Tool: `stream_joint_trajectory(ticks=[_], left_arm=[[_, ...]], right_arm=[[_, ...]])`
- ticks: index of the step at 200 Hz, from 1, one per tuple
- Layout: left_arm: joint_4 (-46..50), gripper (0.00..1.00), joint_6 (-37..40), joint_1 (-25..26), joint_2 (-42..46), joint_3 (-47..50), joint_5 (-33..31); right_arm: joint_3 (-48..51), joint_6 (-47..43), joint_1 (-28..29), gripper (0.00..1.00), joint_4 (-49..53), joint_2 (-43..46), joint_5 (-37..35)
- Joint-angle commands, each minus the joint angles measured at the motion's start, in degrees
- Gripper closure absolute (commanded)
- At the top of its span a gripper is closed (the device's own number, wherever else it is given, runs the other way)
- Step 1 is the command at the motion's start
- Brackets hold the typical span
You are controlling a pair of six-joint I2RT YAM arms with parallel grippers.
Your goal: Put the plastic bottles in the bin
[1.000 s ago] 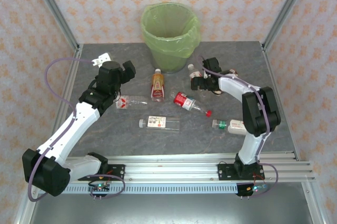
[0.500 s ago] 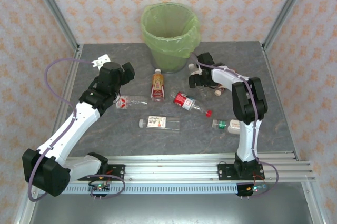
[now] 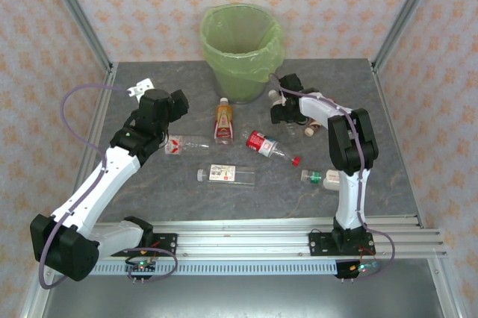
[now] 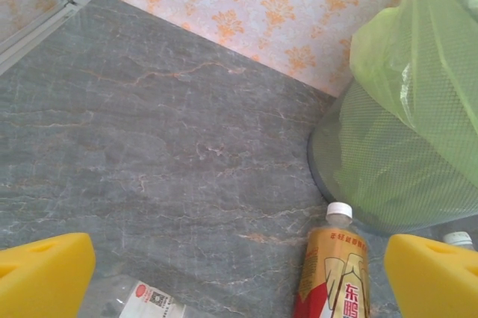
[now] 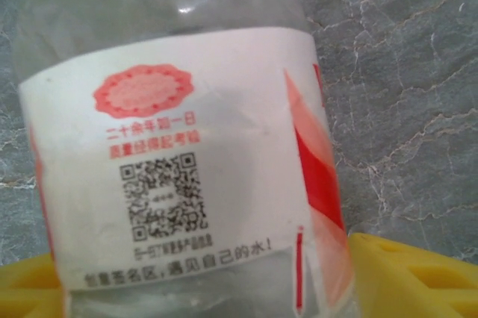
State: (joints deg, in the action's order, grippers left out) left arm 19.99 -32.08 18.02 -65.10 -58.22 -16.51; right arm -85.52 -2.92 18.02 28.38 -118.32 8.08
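A glossy clear plastic bottle [image 5: 172, 146] with a paper-like label lies on the matt, marble-veined grey tabletop [image 5: 403, 94].

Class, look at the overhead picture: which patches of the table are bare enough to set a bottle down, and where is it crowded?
Bare: the far left corner of the table, left of the bin; also the near strip before the rail. Crowded: the middle, where bottles lie between both arms.

Overhead camera looks down from behind both arms at the whole counter [image 3: 149, 184]; left wrist camera faces the bin [image 4: 403, 146], shared with overhead; right wrist camera presses close against a white-labelled bottle [image 5: 179, 161]
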Motion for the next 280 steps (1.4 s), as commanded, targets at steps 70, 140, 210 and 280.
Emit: stream_joint_trajectory(ticks=[70,140,210,280], left_arm=[[1.72,0.00,-3.38,-2.44,-0.35,1.81,-3.20],[1.42,0.00,-4.13,-4.09,-0.29,2.31,-1.51],[-0.36,0.00,-5.62,-5.27,-0.29,4.12,-0.50],[0.14,0.00,-6.33,-5.77,-1.09,4.16,0.08]], right_arm=[[11.35,4.75,0.35,0.42,-10.15,11.52,-5.64],[15.58,6.50,0.39,0.44,-13.68,19.41,-8.56],[18.12,7.79,0.35,0.45,-18.77,30.36,-8.20],[15.20,9.06,0.35,0.46,-20.12,36.29,-4.12]])
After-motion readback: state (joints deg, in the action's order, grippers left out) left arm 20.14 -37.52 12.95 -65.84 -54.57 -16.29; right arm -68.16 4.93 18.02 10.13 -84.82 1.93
